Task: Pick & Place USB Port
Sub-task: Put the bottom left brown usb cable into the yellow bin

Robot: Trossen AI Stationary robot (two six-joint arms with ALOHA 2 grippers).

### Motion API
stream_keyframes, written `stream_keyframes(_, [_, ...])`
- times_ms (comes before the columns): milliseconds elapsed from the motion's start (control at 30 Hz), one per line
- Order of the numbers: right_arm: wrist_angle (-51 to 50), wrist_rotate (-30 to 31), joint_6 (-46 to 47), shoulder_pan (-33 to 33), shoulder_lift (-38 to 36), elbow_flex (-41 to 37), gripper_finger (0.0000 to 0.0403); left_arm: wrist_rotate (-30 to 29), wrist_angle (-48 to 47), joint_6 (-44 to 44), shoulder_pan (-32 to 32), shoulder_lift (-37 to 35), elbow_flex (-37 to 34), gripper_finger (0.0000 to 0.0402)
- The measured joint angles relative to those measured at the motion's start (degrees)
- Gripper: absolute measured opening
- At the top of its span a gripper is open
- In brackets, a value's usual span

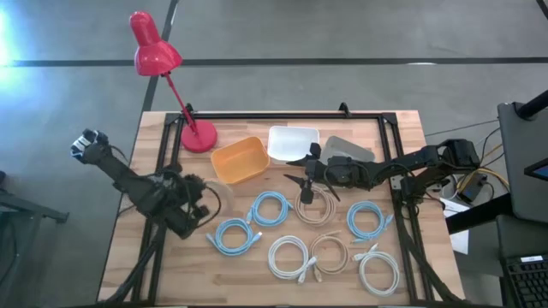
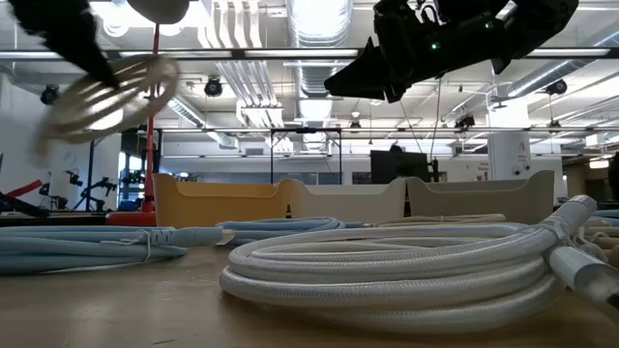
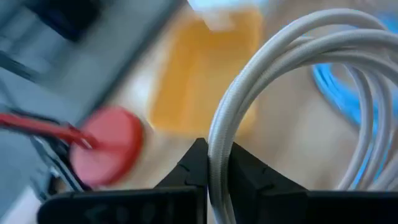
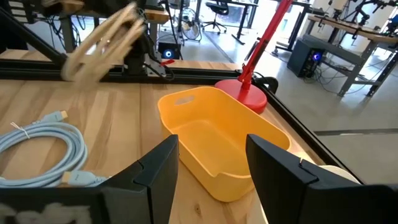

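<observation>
Left gripper (image 1: 204,198) at table's (image 1: 128,248) left side, coiled cable (image 3: 280,87) lifted in its fingers, clear of the surface. Yellow bin (image 1: 241,160) just beyond it toward the far edge; lamp base (image 1: 199,137) left of that bin. Two coils (image 1: 253,222) lie to its right.

Right gripper (image 1: 310,175) over table centre. White bin (image 1: 294,142) just behind it, grey bin (image 1: 347,150) beside. A coil (image 1: 314,208) directly before it; four more coils (image 1: 342,248) nearer the front edge.

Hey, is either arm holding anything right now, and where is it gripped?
The left gripper holds a coiled white cable, jaws pinched across the bundled strands at one side of the loop. The right gripper is open over the yellow bin, holding nothing.
</observation>
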Motion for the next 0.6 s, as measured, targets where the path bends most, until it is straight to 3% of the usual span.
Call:
stream_keyframes(133, [0.0, 0.0, 0.0, 0.0, 0.0, 0.0, 0.0185, -11.1, 1.8, 0.2, 4.9, 0.0, 0.0, 0.0038])
stream_keyframes(300, [0.0, 0.0, 0.0, 0.0, 0.0, 0.0, 0.0185, -19.6, 8.7, 4.1, 12.8, 0.0, -0.4, 0.0035])
stream_keyframes(600, [0.0, 0.3, -0.2, 0.0, 0.0, 0.0, 0.0185, -19.8, 36.1, 27.3, 26.3, 0.0, -6.2, 0.0038])
